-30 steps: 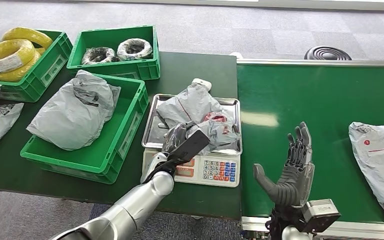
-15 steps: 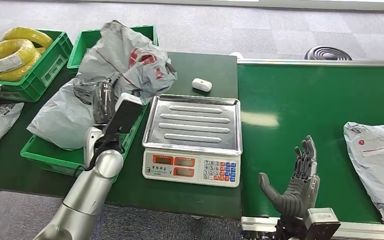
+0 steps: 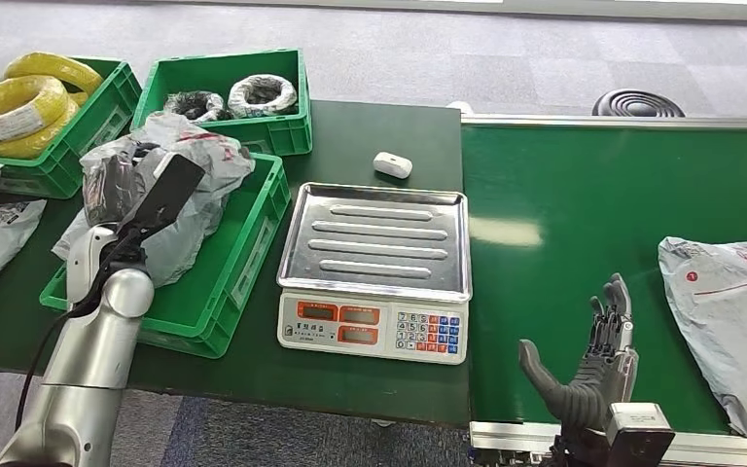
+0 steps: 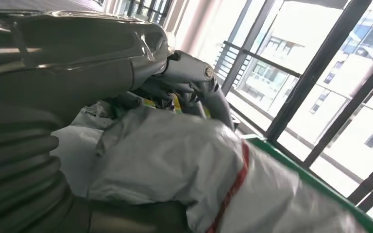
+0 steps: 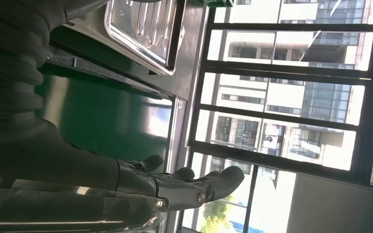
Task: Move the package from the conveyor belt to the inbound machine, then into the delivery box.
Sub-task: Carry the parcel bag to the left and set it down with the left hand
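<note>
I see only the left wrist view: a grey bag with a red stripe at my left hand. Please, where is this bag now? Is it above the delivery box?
Observer: Yes. The left hand holds the grey plastic package over the near green plastic crate, where another grey bag lies.
Operator: Is something on the scale?
Observer: No, the steel tray of the white scale is bare.
Operator: And my right hand?
Observer: The right hand is open above the green conveyor belt, apart from a second grey package lying on that belt.
</note>
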`<state>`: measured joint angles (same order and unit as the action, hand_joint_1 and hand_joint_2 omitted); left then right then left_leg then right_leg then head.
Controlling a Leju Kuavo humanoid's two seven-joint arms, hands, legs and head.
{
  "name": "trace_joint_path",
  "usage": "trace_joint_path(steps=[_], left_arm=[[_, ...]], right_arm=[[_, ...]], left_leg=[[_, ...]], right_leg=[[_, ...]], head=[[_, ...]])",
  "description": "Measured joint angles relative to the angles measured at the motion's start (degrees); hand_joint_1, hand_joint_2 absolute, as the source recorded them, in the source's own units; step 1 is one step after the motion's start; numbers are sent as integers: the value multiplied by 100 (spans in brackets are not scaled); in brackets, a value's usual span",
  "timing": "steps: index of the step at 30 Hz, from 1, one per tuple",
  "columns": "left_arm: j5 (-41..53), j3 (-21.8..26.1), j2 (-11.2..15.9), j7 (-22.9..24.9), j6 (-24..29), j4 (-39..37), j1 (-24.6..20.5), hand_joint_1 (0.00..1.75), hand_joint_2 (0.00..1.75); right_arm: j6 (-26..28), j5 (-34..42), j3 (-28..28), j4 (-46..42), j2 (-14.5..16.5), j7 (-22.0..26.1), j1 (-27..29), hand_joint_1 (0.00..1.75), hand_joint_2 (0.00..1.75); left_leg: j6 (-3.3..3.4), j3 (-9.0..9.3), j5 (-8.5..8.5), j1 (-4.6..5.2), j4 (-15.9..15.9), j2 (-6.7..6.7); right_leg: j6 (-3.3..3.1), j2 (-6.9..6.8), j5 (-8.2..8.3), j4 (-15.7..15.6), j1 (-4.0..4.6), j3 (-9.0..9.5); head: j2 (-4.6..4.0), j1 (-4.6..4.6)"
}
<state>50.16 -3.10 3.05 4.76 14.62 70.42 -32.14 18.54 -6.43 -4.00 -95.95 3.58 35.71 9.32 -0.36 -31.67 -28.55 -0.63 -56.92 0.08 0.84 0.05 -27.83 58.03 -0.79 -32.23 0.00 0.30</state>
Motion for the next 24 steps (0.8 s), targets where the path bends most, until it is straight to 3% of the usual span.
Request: trace_joint_path(steps=[7, 14, 16, 20, 24], left_arm=[[-1, 199, 86, -26, -54, 378, 274, 0, 175], [436, 114, 97, -293, 1191, 1825, 544, 0, 175], [269, 71, 104, -639, 1666, 2262, 698, 0, 175], [-837, -59, 214, -1813, 2478, 3344, 1306, 0, 175], [-2704, -92, 412, -2758, 2017, 4091, 2111, 0, 175]], right_arm=[[-14, -125, 120, -11, -1, -61, 37, 0, 175], [-16, -410, 209, -128, 23, -178, 295, 0, 175], [-20, -441, 238, -169, 54, -169, 388, 0, 175], [-32, -450, 324, -293, 139, -123, 668, 0, 175], [-208, -377, 495, -421, 193, -96, 898, 0, 175]], left_leg=[[0, -2, -1, 0, 0, -1], [-1, -3, -3, 0, 0, -2], [-2, -2, -5, 0, 1, 1], [-7, -2, -11, 0, 2, 3], [-10, 3, -17, 0, 6, 4]], right_leg=[[-1, 0, -1, 0, 1, -4], [-1, -1, -1, -1, 1, -3], [-1, 1, -2, -1, 1, -3], [-6, 2, -9, -1, 1, -4], [-11, 3, -17, -2, 1, -1]], head=[[0, -1], [0, 0], [0, -1], [0, 0], [0, 0]])
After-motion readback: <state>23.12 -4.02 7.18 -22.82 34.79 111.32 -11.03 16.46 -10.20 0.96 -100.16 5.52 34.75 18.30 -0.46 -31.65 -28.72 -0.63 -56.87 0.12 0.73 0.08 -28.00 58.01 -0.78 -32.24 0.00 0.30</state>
